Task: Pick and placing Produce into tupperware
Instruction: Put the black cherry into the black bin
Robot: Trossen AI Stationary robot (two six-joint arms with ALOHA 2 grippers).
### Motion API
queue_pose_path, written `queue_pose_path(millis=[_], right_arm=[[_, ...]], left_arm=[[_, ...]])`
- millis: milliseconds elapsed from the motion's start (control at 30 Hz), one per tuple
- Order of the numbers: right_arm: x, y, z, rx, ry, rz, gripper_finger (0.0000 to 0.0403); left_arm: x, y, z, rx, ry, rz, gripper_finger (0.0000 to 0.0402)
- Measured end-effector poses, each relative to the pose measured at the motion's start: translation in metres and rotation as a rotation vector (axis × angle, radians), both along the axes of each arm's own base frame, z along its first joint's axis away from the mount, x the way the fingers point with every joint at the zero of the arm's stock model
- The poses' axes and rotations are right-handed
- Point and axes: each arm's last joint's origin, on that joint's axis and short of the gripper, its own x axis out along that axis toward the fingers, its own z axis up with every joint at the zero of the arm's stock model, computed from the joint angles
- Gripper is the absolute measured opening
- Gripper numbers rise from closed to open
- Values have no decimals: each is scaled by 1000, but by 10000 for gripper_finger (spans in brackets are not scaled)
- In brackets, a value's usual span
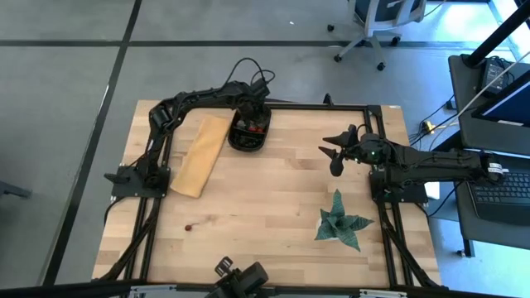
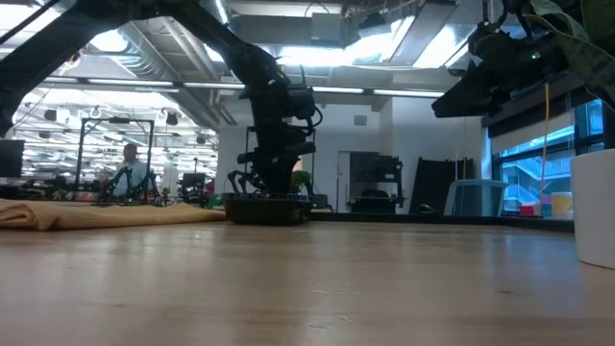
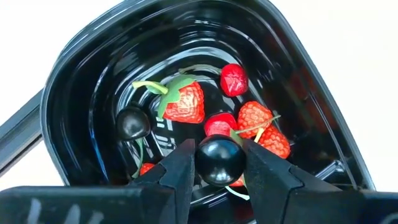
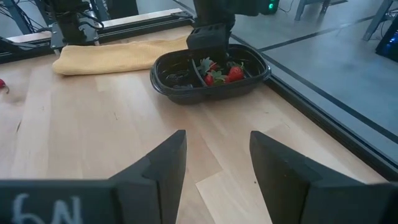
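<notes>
Pinched between the left gripper's (image 3: pixel 219 163) two fingers, nearest the left wrist camera, sits one glossy black berry (image 3: pixel 219 160), held just above the floor of the black tub (image 3: pixel 74 74). That view counts the produce inside: two red cherries, three red strawberries, the leafy one (image 3: pixel 185 102) largest, one more dark berry (image 3: pixel 133 123) loose at the wall, and a red scrap half hidden by a finger. The high view shows none of this detail, only red specks in the tub (image 1: pixel 248 132) at about twelve o'clock on the table (image 1: pixel 273 199), the left arm covering it. It also shows one stray berry (image 1: pixel 190 224) at seven o'clock and one green spiky plant (image 1: pixel 340 222) at four. One yellow cloth (image 1: pixel 201 155) lies just beside the tub at ten. Right gripper (image 4: pixel 214 163) hovers at two o'clock, fingers parted and empty.
</notes>
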Motion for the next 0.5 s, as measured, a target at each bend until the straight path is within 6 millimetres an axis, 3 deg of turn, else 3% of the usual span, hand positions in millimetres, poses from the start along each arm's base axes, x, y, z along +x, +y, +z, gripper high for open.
queue_pose_path(millis=[200, 500], right_arm=[[0, 0, 0, 0, 0, 0, 179], [0, 0, 0, 1, -1, 0, 179]], left_arm=[[0, 0, 0, 2, -2, -2, 129], [0, 0, 0, 1, -5, 7, 207]])
